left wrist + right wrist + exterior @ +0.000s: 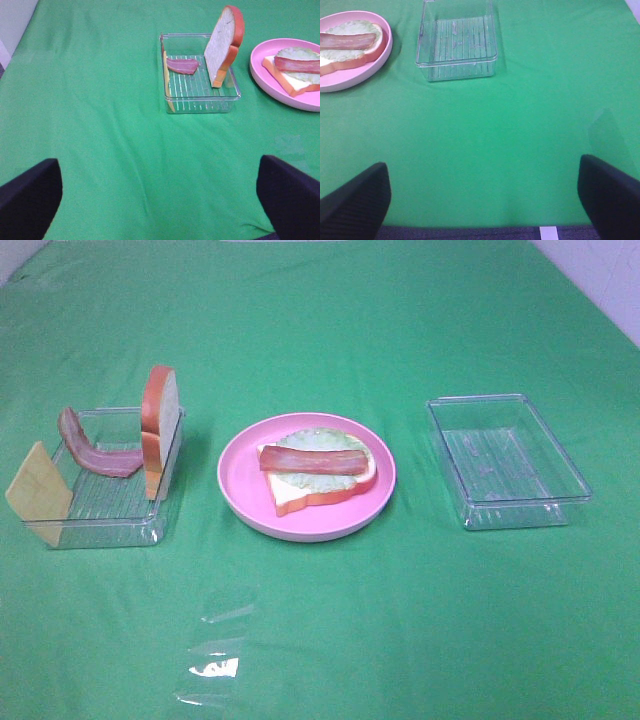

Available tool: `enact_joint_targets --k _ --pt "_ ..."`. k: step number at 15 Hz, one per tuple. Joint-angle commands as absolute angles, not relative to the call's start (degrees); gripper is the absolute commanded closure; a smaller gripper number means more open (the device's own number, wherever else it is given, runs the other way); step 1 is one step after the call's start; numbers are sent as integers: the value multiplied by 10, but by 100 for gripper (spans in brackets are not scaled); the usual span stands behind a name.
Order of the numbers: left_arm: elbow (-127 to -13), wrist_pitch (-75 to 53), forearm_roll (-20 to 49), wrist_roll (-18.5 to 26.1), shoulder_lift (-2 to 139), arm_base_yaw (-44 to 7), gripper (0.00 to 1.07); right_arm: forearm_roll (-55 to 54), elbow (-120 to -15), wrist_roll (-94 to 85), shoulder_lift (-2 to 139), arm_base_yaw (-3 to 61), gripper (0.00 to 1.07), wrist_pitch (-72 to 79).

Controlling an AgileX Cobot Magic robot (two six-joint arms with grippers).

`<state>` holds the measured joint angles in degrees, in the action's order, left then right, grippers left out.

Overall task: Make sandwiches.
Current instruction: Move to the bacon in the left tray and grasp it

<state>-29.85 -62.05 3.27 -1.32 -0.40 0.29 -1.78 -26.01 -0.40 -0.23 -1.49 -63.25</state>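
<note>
On the pink plate (240,480) lies a white bread slice (300,495) with a pale green lettuce leaf (320,440) and a red-brown bacon strip (312,460) on top. The left clear tray (100,530) holds an upright bread slice (160,425), a curved bacon strip (95,452) and a yellow cheese square (40,490) leaning on its wall. Neither gripper shows in the exterior view. My left gripper (160,200) is open and empty, well short of that tray (200,92). My right gripper (482,200) is open and empty, well short of the empty tray (456,45).
The empty clear tray (505,465) stands right of the plate. A shiny clear film patch (215,650) lies on the green cloth near the front. The plate also shows at the edge of both wrist views (260,65) (385,50).
</note>
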Motion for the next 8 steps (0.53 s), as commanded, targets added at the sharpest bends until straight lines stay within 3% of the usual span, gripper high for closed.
enact_joint_targets --k 1,8 --pt "-296 -618 33 -13 -6 4 9 -15 -259 0 -20 -15 9 -630" --pt "-296 -617 37 -17 2 4 9 -15 -259 3 -19 -15 9 -630"
